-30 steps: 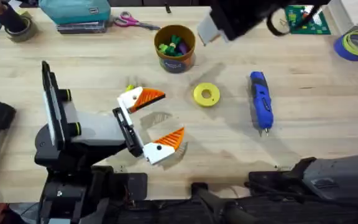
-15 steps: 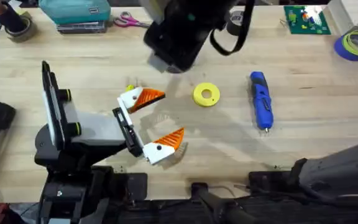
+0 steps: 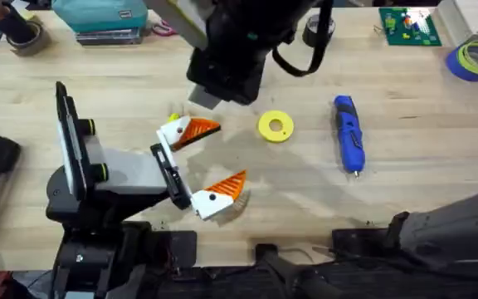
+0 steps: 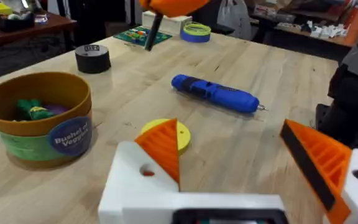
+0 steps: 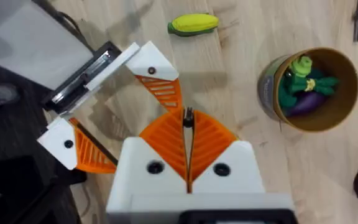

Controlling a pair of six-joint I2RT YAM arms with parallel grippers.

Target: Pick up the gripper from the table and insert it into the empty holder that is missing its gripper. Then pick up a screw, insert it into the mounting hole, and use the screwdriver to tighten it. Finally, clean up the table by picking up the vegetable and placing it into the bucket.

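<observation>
My left gripper is held open above the table, its two white holders each carrying an orange ribbed gripper. My right arm hangs high over the table's middle back, covering the bucket from above. In the right wrist view my right gripper is shut on a thin dark screw, above the left arm's holder. The yellow-green vegetable lies on the wood beyond it. The brown bucket holds green and purple toys. The blue screwdriver lies at the right.
A yellow disc lies between the left gripper and the screwdriver. A black tape roll, a blue tape roll, a green board and a teal case sit along the back edge.
My right arm has swung from the back right to the left and now hangs over the bucket, near the left gripper. The left arm and the screwdriver have not moved.
</observation>
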